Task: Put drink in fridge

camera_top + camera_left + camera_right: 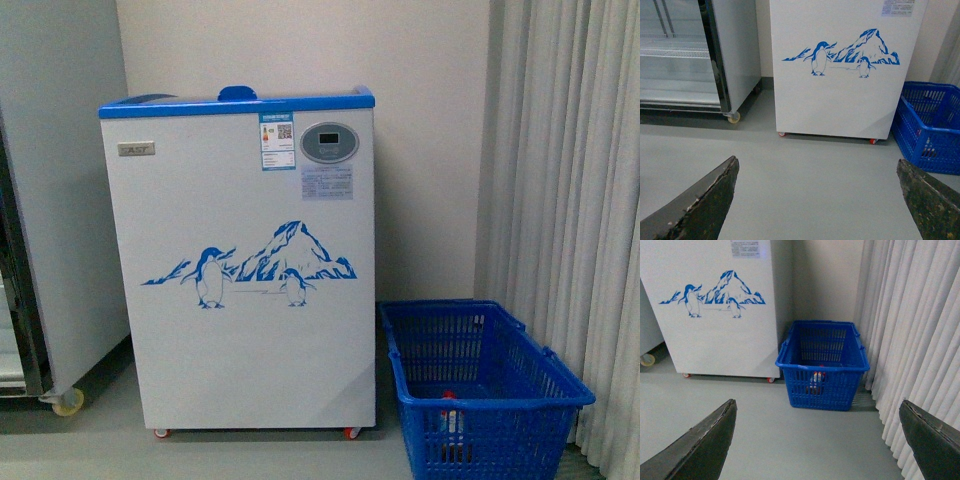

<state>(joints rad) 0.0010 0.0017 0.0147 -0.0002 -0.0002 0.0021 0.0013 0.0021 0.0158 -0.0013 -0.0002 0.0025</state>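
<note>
The fridge (240,270) is a white chest freezer with a blue top rim, a penguin-and-mountain graphic and an oval grey display; it stands against the wall. It also shows in the left wrist view (840,75) and the right wrist view (715,310). The drink (450,415) lies inside the blue shopping basket (480,385) to the fridge's right; only its red cap and part of its label show through the mesh. In the right wrist view the drink (816,380) shows through the basket wall. My left gripper (817,200) and right gripper (817,440) are open, empty, above bare floor.
A tall grey cabinet (55,190) on castors stands left of the fridge; its open shelves show in the left wrist view (680,55). White curtains (570,200) hang right of the basket. Grey floor (815,170) lies before the fridge.
</note>
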